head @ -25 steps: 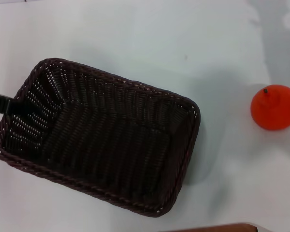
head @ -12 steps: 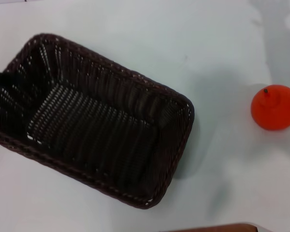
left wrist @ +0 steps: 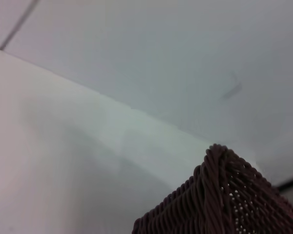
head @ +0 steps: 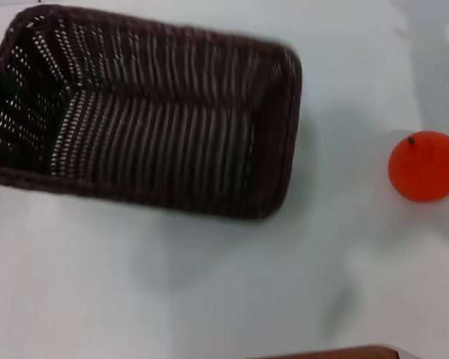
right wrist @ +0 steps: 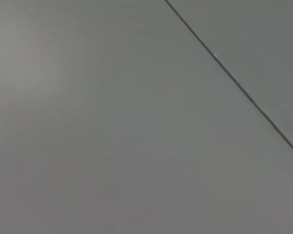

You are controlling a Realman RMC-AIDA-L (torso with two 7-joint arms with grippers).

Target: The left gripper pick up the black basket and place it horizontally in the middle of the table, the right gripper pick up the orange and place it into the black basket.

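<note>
Head view shows the black basket (head: 146,112) at the far left of the tabletop (head: 209,292), opening up. The orange (head: 425,166) sits well apart at right. My left hand is at the left edge, gripping the basket's rim; my right hand is not visible, so I cannot tell its grip.

You are looking at a black basket (head: 157,120) of woven wicker, very dark brown-black, with ribbed strands running across its floor and up its sloping sides; pale specks show through the gaps in the weave. In the left wrist view its corner (left wrist: 224,204) shows a thick twisted, rope-like braid along the rim, slightly glossy on the raised strands and rough in texture overall. The table (head: 209,284) under the basket is a plain pale surface, smooth and mostly matt, with soft shadows. To the right of the basket, the orange (head: 425,165) has a bright orange-red, matt, slightly dimpled skin and a tiny dark stem.
</note>
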